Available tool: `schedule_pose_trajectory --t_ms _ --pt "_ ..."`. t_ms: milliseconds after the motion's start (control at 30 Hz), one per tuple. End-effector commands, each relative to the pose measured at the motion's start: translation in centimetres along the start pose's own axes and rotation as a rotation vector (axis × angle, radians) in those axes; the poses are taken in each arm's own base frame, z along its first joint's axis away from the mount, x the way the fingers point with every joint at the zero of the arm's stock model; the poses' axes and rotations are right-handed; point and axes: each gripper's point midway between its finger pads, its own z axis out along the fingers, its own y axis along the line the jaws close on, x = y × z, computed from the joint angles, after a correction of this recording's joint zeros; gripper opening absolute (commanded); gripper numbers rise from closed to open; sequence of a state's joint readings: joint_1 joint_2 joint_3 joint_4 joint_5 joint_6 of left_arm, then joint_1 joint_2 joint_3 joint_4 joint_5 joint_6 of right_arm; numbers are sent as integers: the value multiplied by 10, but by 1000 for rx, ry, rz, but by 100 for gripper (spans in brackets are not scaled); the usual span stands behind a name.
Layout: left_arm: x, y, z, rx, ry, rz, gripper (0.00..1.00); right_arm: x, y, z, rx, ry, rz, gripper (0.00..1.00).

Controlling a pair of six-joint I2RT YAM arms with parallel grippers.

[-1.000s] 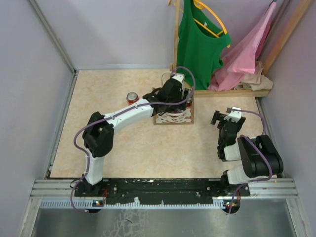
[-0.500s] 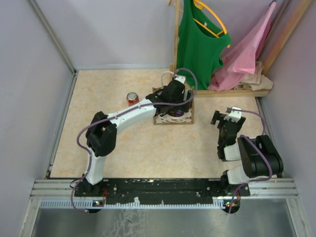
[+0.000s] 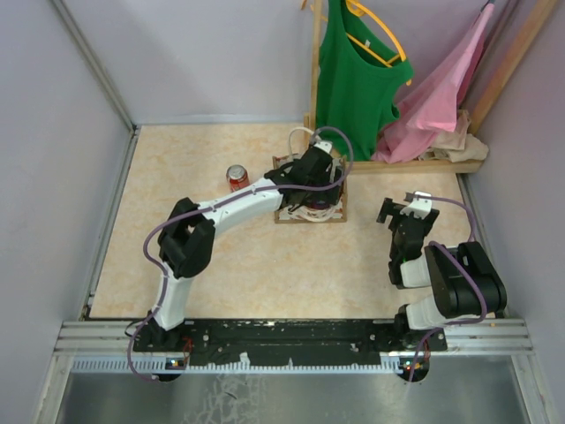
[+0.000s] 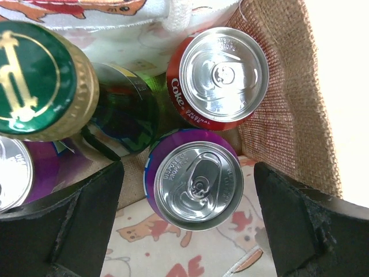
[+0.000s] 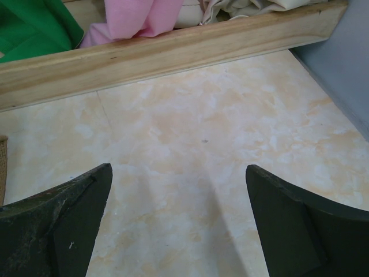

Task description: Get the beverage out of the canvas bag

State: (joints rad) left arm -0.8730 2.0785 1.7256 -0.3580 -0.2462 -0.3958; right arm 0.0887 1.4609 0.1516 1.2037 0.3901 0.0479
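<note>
The canvas bag [image 3: 334,210] stands at the table's middle back, and my left gripper [image 3: 314,179] hangs in its mouth. In the left wrist view a purple can [image 4: 195,184] stands upright between the fingers of my open left gripper [image 4: 190,222], with neither finger touching it. Beside it are a red Coke can [image 4: 222,78], a green bottle with a green-and-gold cap [image 4: 34,78] and the edge of another can top [image 4: 8,173]. The bag's burlap lining [image 4: 282,121] rises on the right. My right gripper [image 3: 402,208] is open over bare table [image 5: 179,219], right of the bag.
A red can [image 3: 237,176] stands on the table left of the bag. Behind the bag a wooden rack [image 3: 415,164] holds a green top [image 3: 353,79] and a pink cloth [image 3: 441,97]; its base beam [image 5: 173,52] lies ahead of the right gripper. Grey walls enclose the table.
My left gripper has opened wide and sunk from above the bag into its mouth. The right arm has stayed still.
</note>
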Motion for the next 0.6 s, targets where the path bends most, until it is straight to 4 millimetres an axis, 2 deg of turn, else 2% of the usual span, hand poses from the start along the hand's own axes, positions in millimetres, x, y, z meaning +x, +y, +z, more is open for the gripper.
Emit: schedule_pose_trajectory --t_ms 0,233,567 --pt "16 -3 10 8 47 18 100 -22 2 6 2 -70 28 99" --pt "27 -1 20 0 70 27 99 -22 2 6 2 -70 26 99" --pt "39 1 29 -3 99 45 87 -22 2 6 2 -70 26 99"
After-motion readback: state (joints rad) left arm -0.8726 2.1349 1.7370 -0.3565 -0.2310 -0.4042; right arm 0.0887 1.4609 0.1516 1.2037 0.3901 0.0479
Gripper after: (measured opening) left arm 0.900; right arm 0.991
